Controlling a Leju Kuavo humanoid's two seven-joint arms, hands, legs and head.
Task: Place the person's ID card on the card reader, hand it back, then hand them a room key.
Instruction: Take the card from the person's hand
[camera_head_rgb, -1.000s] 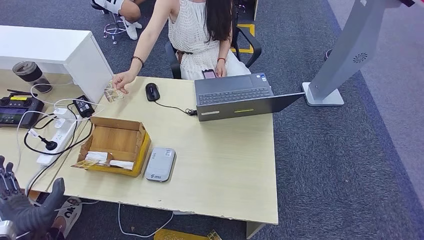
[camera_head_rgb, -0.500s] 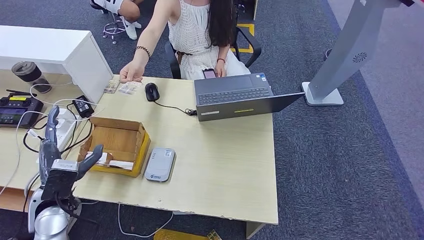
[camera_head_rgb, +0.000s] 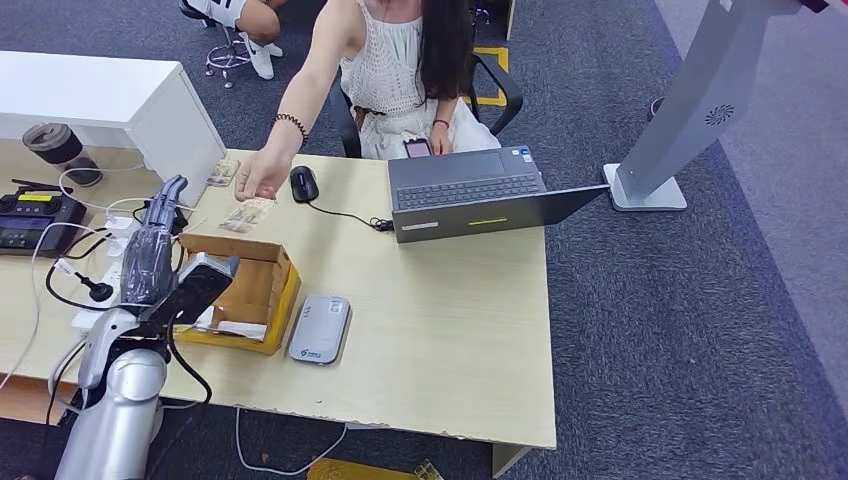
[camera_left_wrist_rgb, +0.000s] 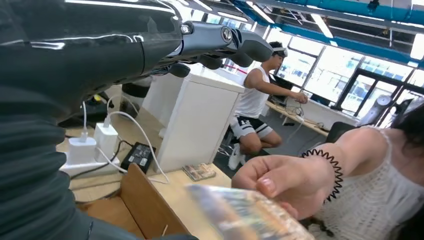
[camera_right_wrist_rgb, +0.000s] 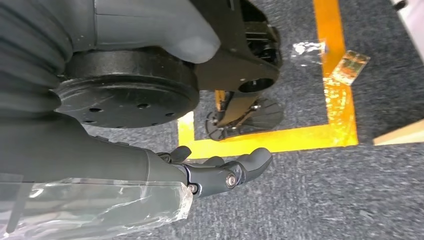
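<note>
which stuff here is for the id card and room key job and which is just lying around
For the job:
ID card held out by the person's hand
left hand
card reader
box with cards

Lying about:
laptop
mouse
power strip
cup

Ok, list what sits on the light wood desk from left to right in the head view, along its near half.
Cardboard box → grey card reader → bare desk top. Farther back, same direction: person's hand holding the ID card → black mouse → laptop.

Person's hand (camera_left_wrist_rgb: 280, 182) holds ID card (camera_left_wrist_rgb: 245, 215) nr fingers (camera_left_wrist_rgb: 225, 42).
</note>
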